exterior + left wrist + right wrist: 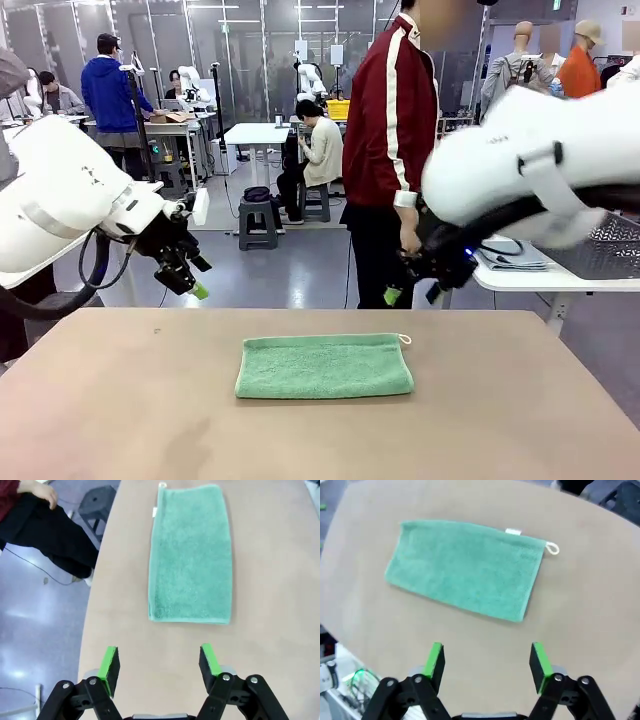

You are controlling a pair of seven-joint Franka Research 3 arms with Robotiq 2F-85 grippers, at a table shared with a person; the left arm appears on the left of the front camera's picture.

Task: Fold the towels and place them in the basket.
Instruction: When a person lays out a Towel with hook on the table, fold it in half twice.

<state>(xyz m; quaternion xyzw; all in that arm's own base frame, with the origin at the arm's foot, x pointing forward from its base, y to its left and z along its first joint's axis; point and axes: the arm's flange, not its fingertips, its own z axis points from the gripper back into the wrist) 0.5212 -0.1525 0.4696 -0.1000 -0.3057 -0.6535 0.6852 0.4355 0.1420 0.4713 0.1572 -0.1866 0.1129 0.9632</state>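
Observation:
A mint green towel (324, 367) lies flat on the table, folded into a long rectangle, with its white corner loop at the far right corner. The same towel (191, 555) lies ahead of my left gripper (159, 663), which hovers open above the table's left edge with nothing between its green pads. In the front view that left gripper (188, 277) hangs over the far left of the table. My right gripper (487, 662) is open too, with the towel (466, 568) ahead of it, and it shows at the far right (412, 290). The dark basket (610, 248) stands on a white side table at the right.
A person in a red jacket (392, 130) stands just beyond the table's far edge, one hand hanging near my right gripper. Folded grey cloth (512, 258) lies on the white side table (520, 282) beside the basket. Bare table (120, 410) surrounds the towel.

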